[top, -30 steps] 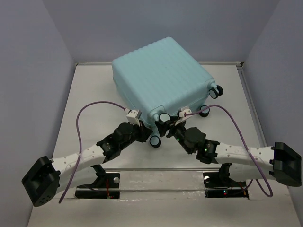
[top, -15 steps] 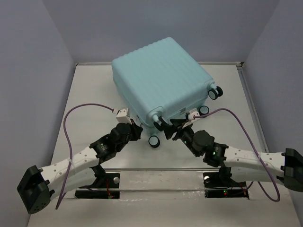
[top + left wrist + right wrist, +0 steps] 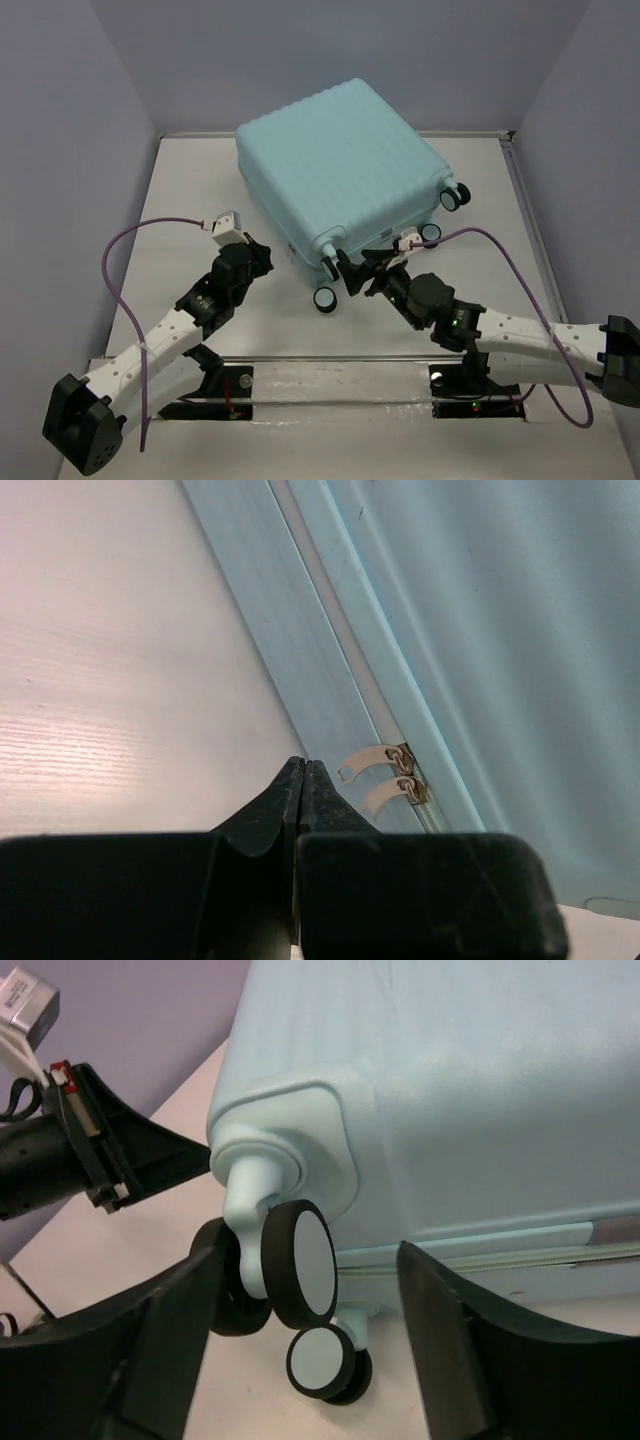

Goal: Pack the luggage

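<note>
My left claw [image 3: 303,770] is pinched closed on nothing, its tip just short of the zipper pulls [image 3: 385,780] at two o'clock. My right claw [image 3: 310,1250] is spread wide, straddling a caster wheel [image 3: 305,1278]. Beyond them, the luggage [image 3: 340,160] lies flat at twelve o'clock on the table [image 3: 180,200]. I judge the shell stiff, slick and bulky, so the pulls or the wheel stem should give better purchase.
</note>
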Robot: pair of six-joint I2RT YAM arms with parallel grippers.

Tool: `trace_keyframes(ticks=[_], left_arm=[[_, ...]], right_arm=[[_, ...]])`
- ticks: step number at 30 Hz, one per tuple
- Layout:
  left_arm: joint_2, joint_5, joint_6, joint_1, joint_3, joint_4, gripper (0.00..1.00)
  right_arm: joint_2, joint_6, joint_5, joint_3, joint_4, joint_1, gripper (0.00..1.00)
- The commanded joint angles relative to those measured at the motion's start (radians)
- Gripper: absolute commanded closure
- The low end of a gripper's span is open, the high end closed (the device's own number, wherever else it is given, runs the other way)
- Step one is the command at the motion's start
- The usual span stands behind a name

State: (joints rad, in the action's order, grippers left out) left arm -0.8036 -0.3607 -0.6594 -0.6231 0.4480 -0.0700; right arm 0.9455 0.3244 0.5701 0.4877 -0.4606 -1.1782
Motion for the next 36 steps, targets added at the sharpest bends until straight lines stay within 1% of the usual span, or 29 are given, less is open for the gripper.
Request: trace_keyframes(ticks=[1, 2, 3, 5, 9, 12, 16, 17, 18, 19, 20, 21, 22, 23, 25, 26, 28, 29, 31, 33, 36], left_arm=[[0.014, -0.055, 0.034, 0.005, -0.02, -0.056, 0.94], [0.015, -0.066, 0.034, 0.006, -0.028, -0.057, 0.94], [0.015, -0.066, 0.034, 0.006, -0.028, -0.057, 0.94], [0.015, -0.049, 0.035, 0.006, -0.029, -0.065, 0.94], [0.102, 0.075, 0.067, 0.006, -0.083, -0.143, 0.94], [0.121, 0.126, 0.095, 0.005, -0.092, -0.137, 0.94], [0.148, 0.212, 0.063, 0.002, -0.085, -0.123, 0.94], [0.168, 0.226, 0.058, -0.012, -0.069, -0.108, 0.9], [0.223, 0.244, 0.066, -0.02, -0.018, -0.081, 0.7], [0.251, 0.246, 0.073, -0.024, -0.017, -0.08, 0.7], [0.277, 0.25, 0.083, -0.026, 0.056, -0.045, 0.49], [0.3, 0.25, 0.092, -0.026, 0.098, -0.028, 0.41], [0.337, 0.241, 0.118, -0.027, 0.182, 0.011, 0.22], [0.348, 0.238, 0.135, -0.027, 0.22, 0.03, 0.01], [0.371, 0.227, 0.185, -0.026, 0.329, 0.068, 0.01], [0.376, 0.223, 0.196, -0.026, 0.359, 0.125, 0.01], [0.389, 0.209, 0.233, -0.027, 0.432, 0.165, 0.01], [0.394, 0.194, 0.244, -0.027, 0.451, 0.192, 0.01], [0.412, 0.18, 0.27, -0.026, 0.491, 0.21, 0.01], [0.425, 0.145, 0.3, -0.026, 0.508, 0.228, 0.01], [0.449, 0.124, 0.325, -0.027, 0.526, 0.237, 0.01]], right_arm=[[-0.004, -0.004, 0.027, 0.084, 0.036, 0.014, 0.14], [0.01, -0.016, -0.013, 0.106, 0.057, 0.014, 0.08], [0.01, -0.022, -0.013, 0.123, 0.075, 0.014, 0.07], [0.035, -0.041, -0.065, 0.158, 0.117, 0.014, 0.06], [0.087, -0.071, -0.081, 0.256, 0.229, 0.014, 0.01], [0.14, -0.076, -0.084, 0.304, 0.315, 0.014, 0.01], [0.145, -0.044, -0.049, 0.318, 0.333, 0.014, 0.01], [0.133, -0.047, -0.046, 0.312, 0.338, 0.014, 0.01], [0.095, -0.048, -0.045, 0.315, 0.35, 0.014, 0.01], [0.07, -0.048, -0.045, 0.321, 0.37, 0.014, 0.0], [0.044, -0.048, -0.033, 0.33, 0.391, 0.014, 0.0], [0.017, -0.051, -0.033, 0.354, 0.449, 0.014, 0.0], [-0.037, -0.065, -0.03, 0.386, 0.529, 0.014, 0.0], [-0.063, -0.073, -0.026, 0.403, 0.568, 0.014, 0.0], [-0.112, -0.1, -0.021, 0.436, 0.634, 0.014, 0.0], [-0.161, -0.111, -0.013, 0.449, 0.66, 0.014, 0.0], [-0.213, -0.137, 0.014, 0.482, 0.712, 0.014, 0.0], [-0.271, -0.152, 0.01, 0.488, 0.72, 0.014, 0.0], [-0.326, -0.18, 0.001, 0.505, 0.717, 0.014, 0.0], [-0.375, -0.197, 0.025, 0.509, 0.705, 0.014, 0.0], [-0.386, -0.22, 0.072, 0.512, 0.701, 0.014, 0.0]])
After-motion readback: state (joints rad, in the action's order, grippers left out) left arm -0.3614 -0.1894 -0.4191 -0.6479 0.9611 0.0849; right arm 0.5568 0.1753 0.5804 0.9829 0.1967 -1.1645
